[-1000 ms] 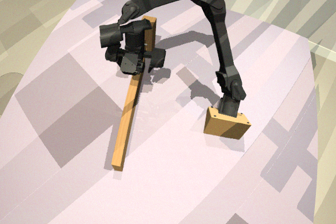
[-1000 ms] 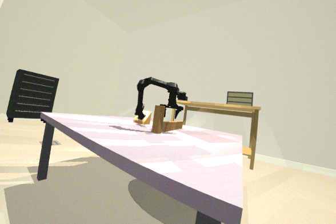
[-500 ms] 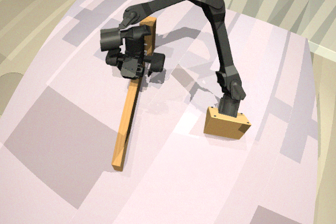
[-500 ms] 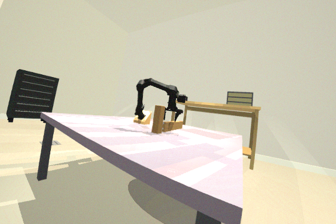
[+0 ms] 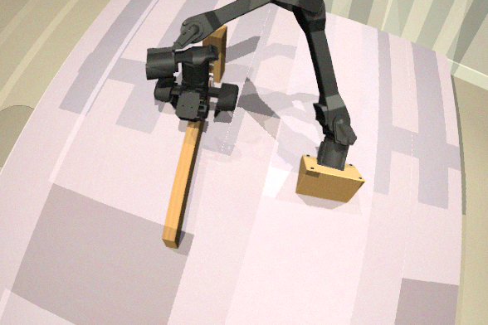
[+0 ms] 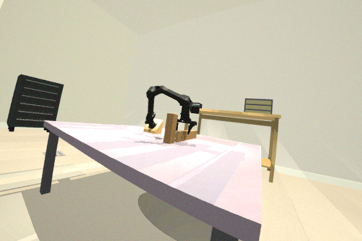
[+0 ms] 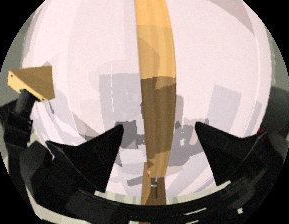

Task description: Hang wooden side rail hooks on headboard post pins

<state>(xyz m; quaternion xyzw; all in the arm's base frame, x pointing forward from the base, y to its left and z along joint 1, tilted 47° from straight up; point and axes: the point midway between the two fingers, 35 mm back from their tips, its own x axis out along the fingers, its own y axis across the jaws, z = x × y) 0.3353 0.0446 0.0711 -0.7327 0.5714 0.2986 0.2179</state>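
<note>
Gripper (image 5: 192,101) (image 6: 191,127) (image 7: 160,127): jaws wide open, nothing held | Wooden rail (image 5: 181,182) (image 6: 189,135) (image 7: 157,75): between the fingers, near the post (image 5: 221,55) (image 6: 170,128)

The rail (image 5: 183,182) (image 6: 186,135) (image 7: 157,55) is honey-orange (faintly grained), the arm (image 5: 325,62) (image 6: 173,94) black, the table (image 5: 315,249) (image 6: 129,154) (image 7: 85,65) patchy pink.

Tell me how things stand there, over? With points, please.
Gripper (image 5: 192,101) (image 6: 191,129) (image 7: 160,127) open, empty, straddling the wooden bar (image 5: 180,182) (image 6: 187,135) (image 7: 157,100). Bar's near end close by the upright post (image 5: 221,55) (image 6: 170,128). Nothing visibly blocking the fingers.

Rail (image 5: 181,182) (image 6: 186,135) (image 7: 158,95): long, straight, orange-brown wood; lying along the table, one end beside the post.
Post (image 5: 222,55) (image 6: 170,128) (image 7: 147,200): brown wood block, upright.
Hooks: seating unclear.
</note>
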